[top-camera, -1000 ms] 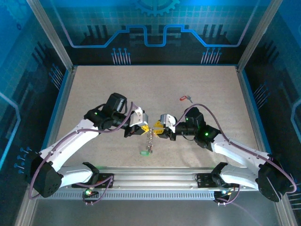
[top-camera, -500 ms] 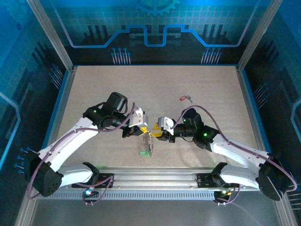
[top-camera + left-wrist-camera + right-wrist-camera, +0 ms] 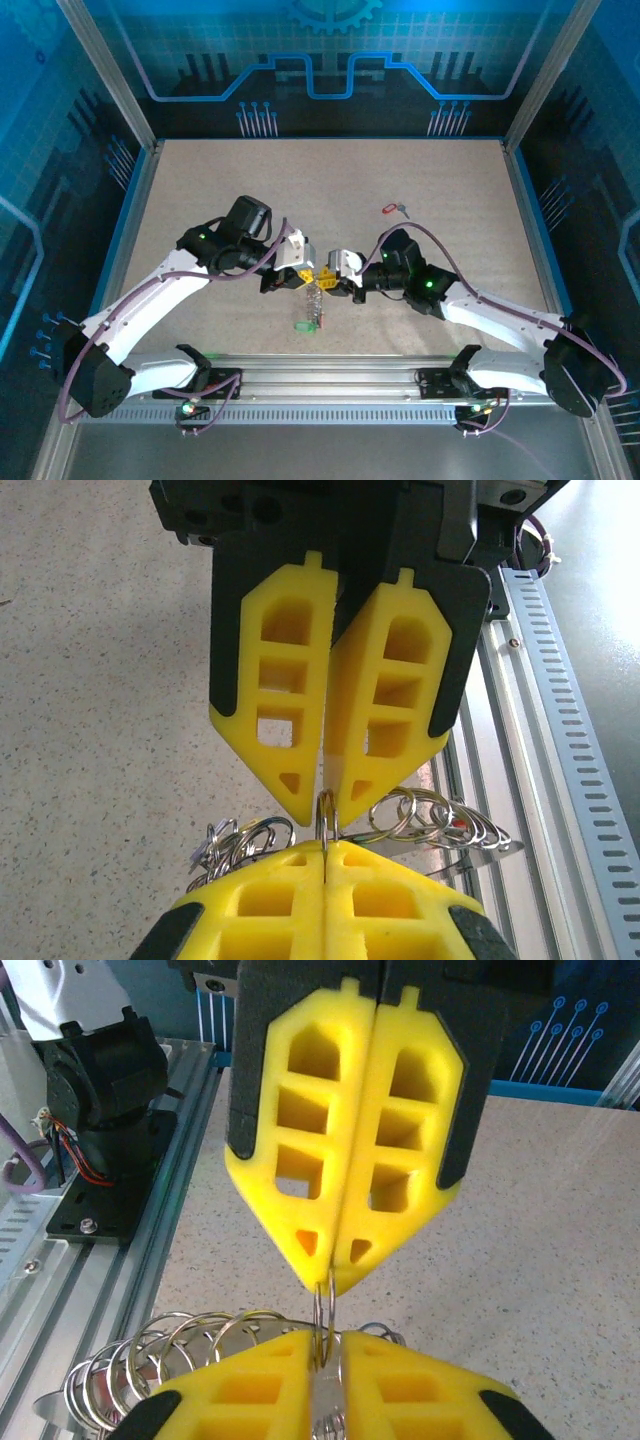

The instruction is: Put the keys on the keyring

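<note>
Keyring [image 3: 318, 296] sits mid-table between the two claws, its bunch of small rings dangling down to a green tag [image 3: 308, 324]. I see the left claw [image 3: 324, 802] pressed together on the ring wire. The right claw [image 3: 326, 1278] is closing on the same wire, tip to tip with the left. Red-tagged key [image 3: 392, 209] lies well apart, beyond the right arm. Can't tell if the bunch touches the table [image 3: 200, 190].
</note>
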Robot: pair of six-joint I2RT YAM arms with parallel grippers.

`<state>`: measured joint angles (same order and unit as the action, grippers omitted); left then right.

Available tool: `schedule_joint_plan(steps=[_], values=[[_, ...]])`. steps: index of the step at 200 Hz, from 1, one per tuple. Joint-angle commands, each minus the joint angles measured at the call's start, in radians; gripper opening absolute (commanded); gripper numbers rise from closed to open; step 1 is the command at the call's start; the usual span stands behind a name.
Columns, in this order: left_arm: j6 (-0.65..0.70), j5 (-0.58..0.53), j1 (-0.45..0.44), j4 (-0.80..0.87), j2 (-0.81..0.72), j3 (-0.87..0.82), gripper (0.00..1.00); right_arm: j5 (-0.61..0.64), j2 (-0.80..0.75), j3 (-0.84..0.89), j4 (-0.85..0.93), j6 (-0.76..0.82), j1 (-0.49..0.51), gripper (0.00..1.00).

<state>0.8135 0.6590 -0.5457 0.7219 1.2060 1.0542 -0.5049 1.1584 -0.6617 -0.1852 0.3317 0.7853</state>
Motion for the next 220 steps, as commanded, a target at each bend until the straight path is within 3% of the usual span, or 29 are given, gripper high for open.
schedule_joint_plan(steps=[1,16,34,50,84,140,178,220], values=[[0.004,0.063,-0.008,-0.008,-0.009,0.023,0.00,0.005,0.013,-0.032,-0.013,0.005,0.014,0.09],[0.004,0.065,-0.007,-0.017,-0.017,0.017,0.00,0.009,0.014,-0.029,-0.019,0.003,0.015,0.00],[-0.001,0.062,-0.008,-0.037,-0.039,-0.003,0.00,0.009,0.007,-0.021,-0.040,-0.007,0.014,0.00],[-0.011,0.051,-0.005,-0.065,-0.071,-0.038,0.13,0.016,-0.008,0.008,-0.109,-0.038,0.011,0.00],[-0.041,0.042,0.010,-0.123,-0.142,-0.120,0.22,0.005,-0.044,0.065,-0.225,-0.108,-0.006,0.00],[-0.099,0.049,0.018,-0.229,-0.141,-0.161,0.35,-0.020,-0.068,0.078,-0.242,-0.115,-0.009,0.00],[-0.130,0.055,0.020,-0.293,-0.137,-0.179,0.35,-0.023,-0.068,0.080,-0.250,-0.119,-0.010,0.00],[-0.139,0.093,0.021,-0.315,-0.137,-0.195,0.24,-0.020,-0.062,0.081,-0.267,-0.124,-0.010,0.00]])
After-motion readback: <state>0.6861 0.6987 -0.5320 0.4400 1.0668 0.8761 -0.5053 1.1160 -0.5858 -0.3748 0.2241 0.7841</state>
